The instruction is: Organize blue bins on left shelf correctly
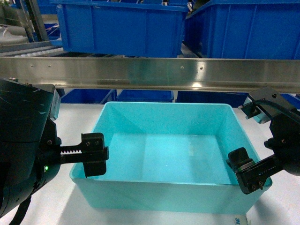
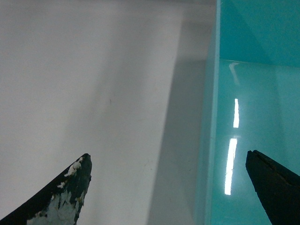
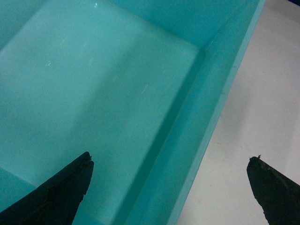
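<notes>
White desk (image 1: pixel 51 206) holds the turquoise bin (image 1: pixel 173 154) below the steel shelf (image 1: pixel 150 72). Both my left claw (image 2: pixel 168 187) and right claw (image 3: pixel 168 187) are spread over its side walls. I should pinch evenly, then lift level.

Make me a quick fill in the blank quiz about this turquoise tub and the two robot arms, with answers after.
1. The turquoise tub holds ____.
2. Each open tool, left tool and right tool, straddles a side ____ of the tub.
3. The steel rail crosses the view ____ the tub.
4. The bins behind the rail are royal ____.

Answers: nothing; wall; above; blue
</notes>
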{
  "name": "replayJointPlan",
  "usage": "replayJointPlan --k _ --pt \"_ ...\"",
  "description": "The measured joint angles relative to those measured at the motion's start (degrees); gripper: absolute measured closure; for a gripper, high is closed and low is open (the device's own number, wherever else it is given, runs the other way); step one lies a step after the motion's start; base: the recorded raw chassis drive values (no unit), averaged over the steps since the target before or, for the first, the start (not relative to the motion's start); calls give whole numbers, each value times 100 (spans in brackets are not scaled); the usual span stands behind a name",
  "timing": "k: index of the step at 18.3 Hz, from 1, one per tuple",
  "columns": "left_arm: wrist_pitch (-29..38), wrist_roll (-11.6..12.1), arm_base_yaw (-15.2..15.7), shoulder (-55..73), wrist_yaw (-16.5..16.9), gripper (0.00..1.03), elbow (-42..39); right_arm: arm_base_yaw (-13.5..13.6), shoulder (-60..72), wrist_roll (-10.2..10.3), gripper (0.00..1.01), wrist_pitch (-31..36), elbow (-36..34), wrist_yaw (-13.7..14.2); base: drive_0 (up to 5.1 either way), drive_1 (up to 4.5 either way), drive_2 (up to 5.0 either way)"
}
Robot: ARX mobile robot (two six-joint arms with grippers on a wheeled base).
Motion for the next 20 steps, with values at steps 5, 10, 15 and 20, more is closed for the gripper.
replayJointPlan --k 5,10,15,20 --pt "-7 -94 -50 227 -11 5 131 -37 98 0 3 63 48 7 0 0 0" --pt "-122 -365 -188 426 -125 5 142 -37 133 4 3 57 92 0 0 0 0" --pt "-109 -619 -155 739 -11 5 387 -35 170 9 3 50 109 -11 0 0 0" --pt "-245 -748 -184 874 90 5 579 -33 245 24 3 37 181 7 0 0 0"
